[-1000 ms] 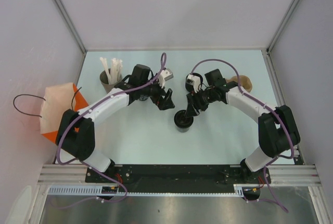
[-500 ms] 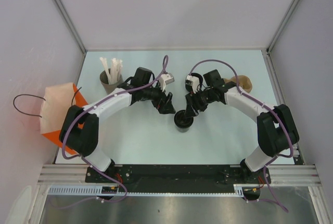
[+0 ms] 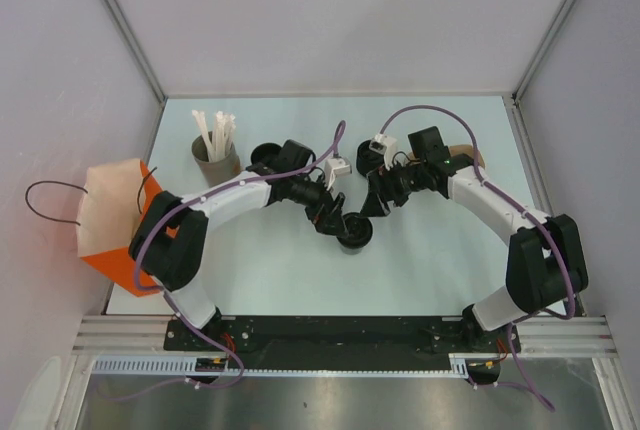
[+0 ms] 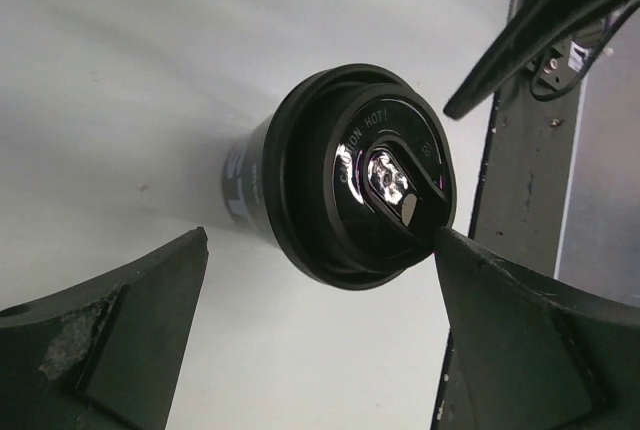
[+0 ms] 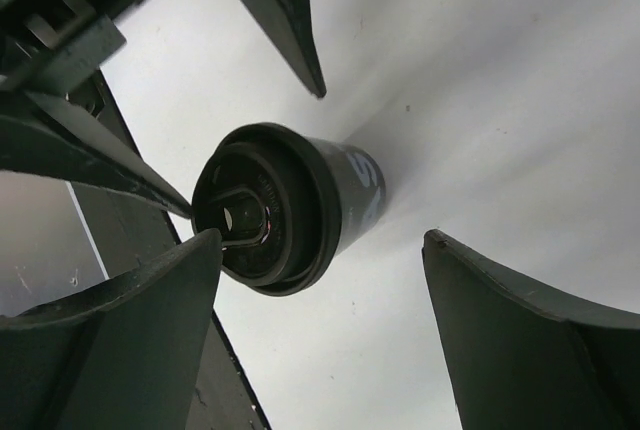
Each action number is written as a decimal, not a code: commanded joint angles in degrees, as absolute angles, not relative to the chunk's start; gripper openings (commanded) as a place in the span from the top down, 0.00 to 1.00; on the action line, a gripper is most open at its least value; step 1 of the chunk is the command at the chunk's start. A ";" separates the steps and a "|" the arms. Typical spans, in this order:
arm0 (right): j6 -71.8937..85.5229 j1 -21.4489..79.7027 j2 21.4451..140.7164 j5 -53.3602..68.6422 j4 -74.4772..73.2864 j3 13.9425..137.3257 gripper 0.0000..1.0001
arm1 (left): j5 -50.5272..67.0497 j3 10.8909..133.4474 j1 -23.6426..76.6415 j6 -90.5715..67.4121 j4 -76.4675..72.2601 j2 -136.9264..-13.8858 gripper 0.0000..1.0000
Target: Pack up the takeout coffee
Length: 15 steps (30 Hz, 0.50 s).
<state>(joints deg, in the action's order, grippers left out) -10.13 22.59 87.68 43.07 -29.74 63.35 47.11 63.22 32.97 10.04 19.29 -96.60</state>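
Shows the takeout coffee (image 3: 353, 236) upright near the centre of the table (image 3: 270, 260), lid (image 4: 385, 175) on, w/ both arms bent in over it. Finds the left claw (image 4: 320, 240) spread wide, fingers either side of the cup, no contact visible. Finds the right claw (image 5: 322, 240) wide too, holding nothing, just beside the cup on its far-right side.

Looks like the grasp step, prob. the left arm's job. To do it well:
- Get low enough before closing to land the pads on the tapered wall below the lid rim, not on the lid itself. Otherwise risks popping the lid or squirting the cup out.
- Keep the cup centred btwn the fingers.
- Close slowly, w/ just enough squeeze for a thin wall.
- Hold the right claw clear of the left arm's path.
- Lift straight up, keep level, then carry left toward the orange-and-tan bag (image 3: 105, 215) at the table's left edge — likely the destination.
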 commanded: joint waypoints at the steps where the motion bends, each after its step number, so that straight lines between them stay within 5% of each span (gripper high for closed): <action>1: -10.63 20.39 83.76 45.96 -30.41 65.48 0.14 | 46.94 66.71 34.28 10.20 19.78 -98.08 0.00; 15: -11.16 18.63 83.14 47.46 -31.64 65.48 0.14 | 45.62 67.24 34.01 8.00 17.85 -98.00 0.00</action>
<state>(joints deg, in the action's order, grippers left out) -10.35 18.90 84.55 45.98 -31.46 63.46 46.33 65.28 34.33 9.47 20.23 -98.26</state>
